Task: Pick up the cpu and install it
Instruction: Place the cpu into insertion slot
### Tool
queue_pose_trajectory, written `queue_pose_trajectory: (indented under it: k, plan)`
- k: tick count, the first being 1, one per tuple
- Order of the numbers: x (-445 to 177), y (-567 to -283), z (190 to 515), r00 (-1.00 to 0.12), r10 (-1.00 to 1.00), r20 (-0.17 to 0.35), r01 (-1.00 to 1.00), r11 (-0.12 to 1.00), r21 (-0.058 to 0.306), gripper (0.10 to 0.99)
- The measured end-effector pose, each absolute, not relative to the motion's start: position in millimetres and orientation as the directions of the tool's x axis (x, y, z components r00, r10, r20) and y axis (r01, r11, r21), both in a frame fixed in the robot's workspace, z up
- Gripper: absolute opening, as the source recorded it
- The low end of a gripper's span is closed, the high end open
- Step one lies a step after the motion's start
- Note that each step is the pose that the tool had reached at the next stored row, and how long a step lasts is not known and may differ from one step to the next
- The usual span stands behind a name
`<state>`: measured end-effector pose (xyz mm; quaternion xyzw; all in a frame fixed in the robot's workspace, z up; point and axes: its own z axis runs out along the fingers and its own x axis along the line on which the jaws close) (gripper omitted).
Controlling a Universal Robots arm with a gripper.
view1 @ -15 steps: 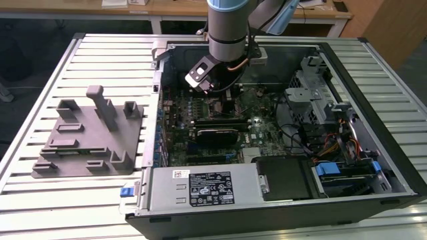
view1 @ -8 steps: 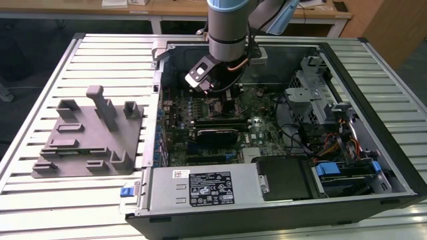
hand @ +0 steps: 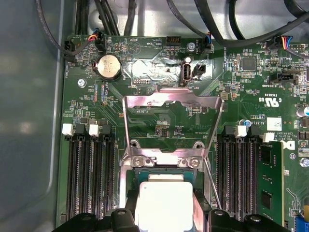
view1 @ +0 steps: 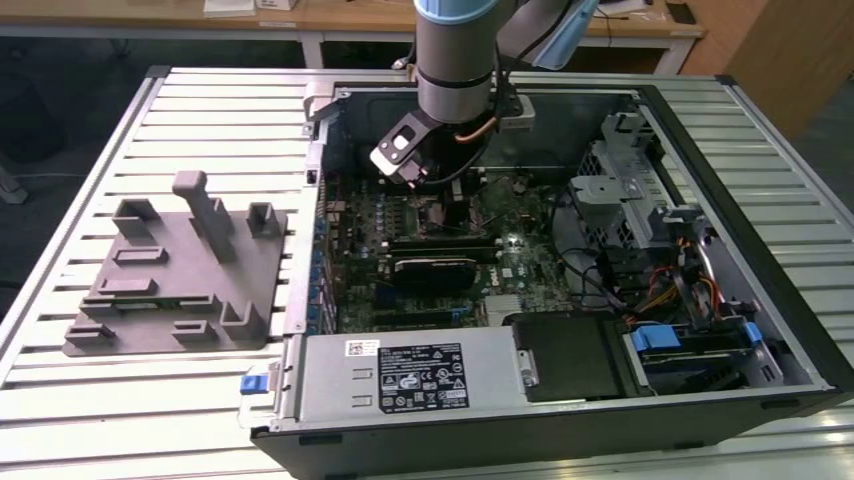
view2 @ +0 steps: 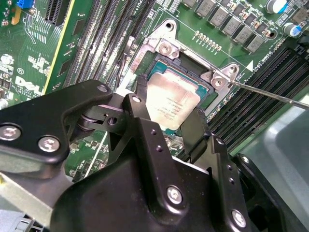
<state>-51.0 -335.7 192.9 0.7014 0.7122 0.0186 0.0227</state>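
— Where is the arm working?
— Inside the computer case [view1: 534, 440], over the motherboard [hand: 251, 96]. I'm judging it the seating step.
— And the claw?
— The gripper [view2: 166, 121] is clamping the cpu [view2: 171, 104] by two edges in the open socket [view2: 166, 48]. The next move is calling for flat, square alignment.

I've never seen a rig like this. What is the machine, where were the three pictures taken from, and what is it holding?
It is a robot arm ending in a gripper, a two-fingered clamp. The exterior view comes from a camera off the arm. It shows the arm reaching down into an open computer case lying on a slatted metal table, with a grey holder beside the case on the exterior view's left. Both wrist views come from cameras riding on the arm, looking closely at the green motherboard. There the gripper appears shut on the cpu, a small silver square chip, at the open socket.
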Motion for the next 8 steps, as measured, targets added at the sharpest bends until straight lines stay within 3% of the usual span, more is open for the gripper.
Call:
queue_pose_trajectory:
  k: [5, 6, 8]
  plan:
    - [-50.7, -335.2, 191.9, -0.015, 1.0, -0.004, 0.998, 0.015, 0.06, 0.533]
    - [-50.8, -335.4, 192.1, -0.015, 1.0, -0.005, 0.998, 0.015, 0.059, 0.6]
    - [-51.0, -335.7, 192.7, -0.015, 1.0, -0.006, 0.998, 0.015, 0.058, 0.6]
